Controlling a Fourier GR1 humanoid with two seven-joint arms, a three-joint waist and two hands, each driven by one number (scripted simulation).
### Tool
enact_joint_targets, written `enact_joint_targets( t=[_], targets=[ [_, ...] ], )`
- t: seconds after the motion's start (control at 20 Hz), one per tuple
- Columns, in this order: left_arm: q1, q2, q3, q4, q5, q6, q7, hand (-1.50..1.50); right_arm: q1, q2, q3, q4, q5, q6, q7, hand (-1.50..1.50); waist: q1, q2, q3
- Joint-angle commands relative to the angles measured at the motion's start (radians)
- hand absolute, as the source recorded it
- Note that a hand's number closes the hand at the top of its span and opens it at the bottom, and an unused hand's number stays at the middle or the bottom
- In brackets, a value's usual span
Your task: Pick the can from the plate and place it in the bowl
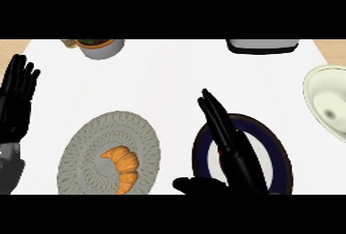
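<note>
- Reaching: right robot hand [233,151] over the dark-rimmed plate [280,155], fingers straight, holding nothing; can mostly hidden beneath it.
- Bowl [327,103] up-right of plate.
- Left robot hand [17,98] resting open, far left.

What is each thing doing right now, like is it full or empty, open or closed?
Left hand: open, resting at the left edge.
Right hand: open, fingers straight, over the blue-rimmed plate.
Blue-rimmed plate: partly hidden by the hand.
Can: hidden, apart from maybe a red speck by the hand.
Bowl: empty.
Grey plate: holds a croissant.
</note>
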Motion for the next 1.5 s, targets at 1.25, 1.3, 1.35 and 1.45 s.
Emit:
enact_joint_targets(
  t=[1.25, 1.3, 1.35, 1.45],
  targets=[
    [-0.051, -0.034, 0.050, 0.084, -0.021, -0.070, -0.027, 0.00, -0.045, -0.308, -0.169, -0.490, -0.286, 0.965, 0.945, -1.50, 0.023, 0.018, 0.003],
    [-0.038, -0.044, 0.045, 0.035, -0.020, -0.056, 0.000, 0.00, -0.095, -0.277, -0.204, -0.406, -0.304, 0.955, 0.926, -1.50, 0.031, 0.018, 0.003],
    [-0.090, -0.025, 0.061, 0.090, -0.015, -0.080, 0.006, 0.00, -0.082, -0.263, -0.123, -0.412, -0.252, 0.944, 0.944, -1.50, 0.026, 0.018, 0.003],
    [-0.039, -0.078, 0.018, 0.064, -0.062, -0.042, -0.035, 0.00, -0.069, -0.297, -0.194, -0.464, -0.321, 0.971, 0.972, -1.50, 0.026, 0.016, 0.003]
  ],
)
